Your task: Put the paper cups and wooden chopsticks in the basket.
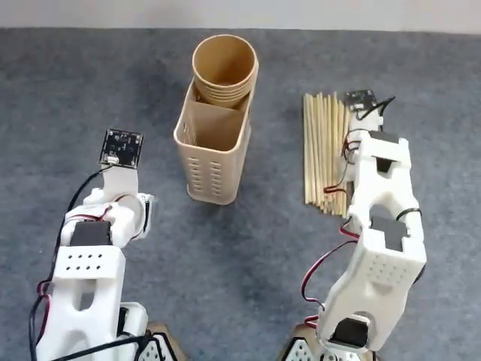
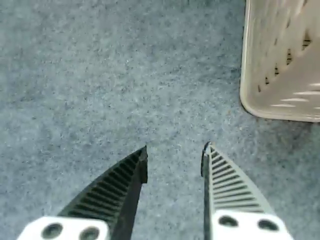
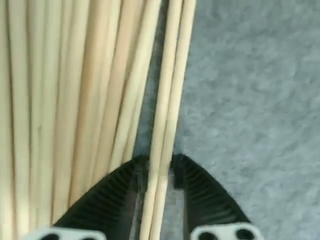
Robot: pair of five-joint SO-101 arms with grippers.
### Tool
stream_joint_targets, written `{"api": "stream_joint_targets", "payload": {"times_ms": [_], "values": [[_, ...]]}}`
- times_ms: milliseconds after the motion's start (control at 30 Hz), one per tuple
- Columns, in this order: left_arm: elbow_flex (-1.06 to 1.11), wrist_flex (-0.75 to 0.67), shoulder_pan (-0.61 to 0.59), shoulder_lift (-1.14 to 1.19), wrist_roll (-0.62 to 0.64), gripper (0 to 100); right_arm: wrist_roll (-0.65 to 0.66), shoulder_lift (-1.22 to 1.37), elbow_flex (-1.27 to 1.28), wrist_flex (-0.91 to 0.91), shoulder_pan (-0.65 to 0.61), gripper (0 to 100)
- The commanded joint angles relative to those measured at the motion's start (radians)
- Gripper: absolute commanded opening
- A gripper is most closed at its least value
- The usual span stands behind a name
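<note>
A beige slotted basket [image 1: 214, 162] stands mid-table, with a stack of paper cups [image 1: 224, 68] in its far compartment and the near compartment bare. A row of wooden chopsticks [image 1: 323, 150] lies on the grey carpet to its right. My right gripper [image 3: 160, 167] is down at the outer edge of that row, shut on two chopsticks [image 3: 172, 75] that pass between its black fingers. The other chopsticks [image 3: 75, 100] lie beside them. My left gripper [image 2: 175, 155] hangs open over bare carpet, holding nothing, near a lower corner of the basket [image 2: 280, 75].
Grey carpet covers the whole table. The right arm [image 1: 379, 195] lies along the outer side of the chopstick row. The left arm [image 1: 105, 218] sits to the left of the basket, with open carpet between them.
</note>
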Motion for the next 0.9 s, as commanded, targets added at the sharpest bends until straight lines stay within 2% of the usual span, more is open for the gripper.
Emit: {"api": "stream_joint_targets", "payload": {"times_ms": [0, 100, 233, 500, 600, 700, 867], "values": [[-0.004, -0.015, -0.015, -0.021, 0.006, 20, 0.002, -0.007, -0.015, -0.004, 0.005, 0.2], [-0.004, -0.015, -0.015, -0.021, 0.006, 20, -0.008, -0.053, -0.012, -0.002, 0.005, 0.5], [-0.004, -0.015, -0.015, -0.021, 0.006, 20, -0.106, -0.170, -0.021, 0.051, 0.019, 0.5], [-0.004, -0.015, -0.015, -0.021, 0.006, 20, -0.290, -0.639, -0.021, 0.059, -0.012, 0.5], [-0.004, -0.015, -0.015, -0.021, 0.006, 20, -0.347, -0.814, -0.019, 0.059, -0.110, 0.5], [-0.004, -0.015, -0.015, -0.021, 0.006, 20, -0.391, -0.946, -0.015, 0.048, -0.277, 0.9], [-0.004, -0.014, -0.015, -0.021, 0.006, 20, -0.390, -1.081, -0.008, -0.113, -0.533, 1.0]]}}
